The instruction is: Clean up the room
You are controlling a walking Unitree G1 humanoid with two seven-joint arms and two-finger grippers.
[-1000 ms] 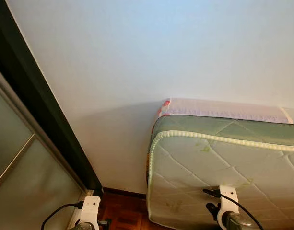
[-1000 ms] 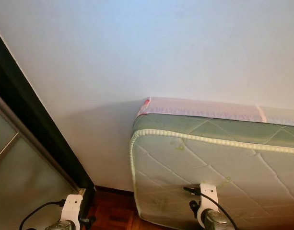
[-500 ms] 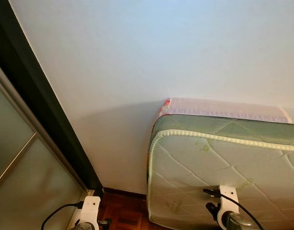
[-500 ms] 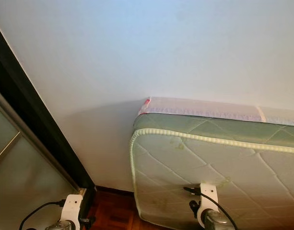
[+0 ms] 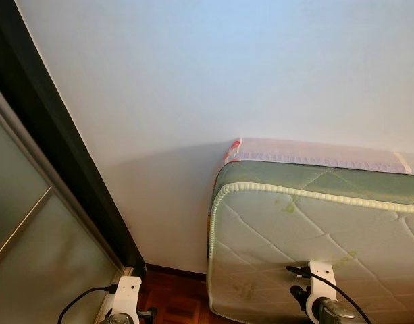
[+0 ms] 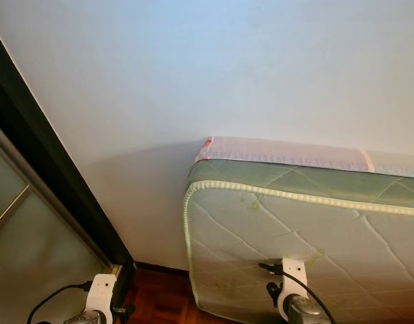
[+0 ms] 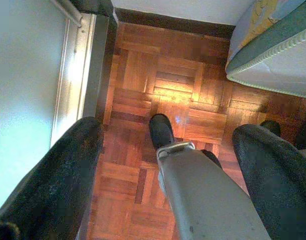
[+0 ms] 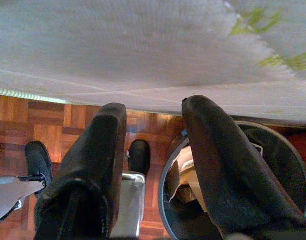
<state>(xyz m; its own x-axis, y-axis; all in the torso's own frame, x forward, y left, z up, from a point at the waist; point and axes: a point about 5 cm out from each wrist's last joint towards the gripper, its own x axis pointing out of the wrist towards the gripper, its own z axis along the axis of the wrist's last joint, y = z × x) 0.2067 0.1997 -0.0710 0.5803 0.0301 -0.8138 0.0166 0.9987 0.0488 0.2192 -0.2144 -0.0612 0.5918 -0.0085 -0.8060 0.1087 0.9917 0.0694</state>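
Faced a blank wall (image 5: 227, 67) at close range, with a frosted sliding door (image 5: 17, 223) and its dark frame (image 5: 65, 169) on the left. Held the left end effector (image 7: 167, 131) low over the parquet floor (image 7: 157, 75) beside the door track, fingers spread wide and gripping nothing. Risked clipping that track or the frame on any turn leftward, given how near the arm hung. Further right, met a quilted mattress (image 5: 315, 229) propped on edge against the wall, resting on the floor. Held the right end effector (image 8: 155, 105) just in front of its face, fingers likewise apart and empty. Looked down there on a round black bin (image 8: 287, 165) with pale scraps inside, probably the thing to be tidied, tucked at the mattress foot near the robot's own foot (image 8: 139, 156). Could have kicked the bin over or nudged the mattress into toppling by stepping forward blind.
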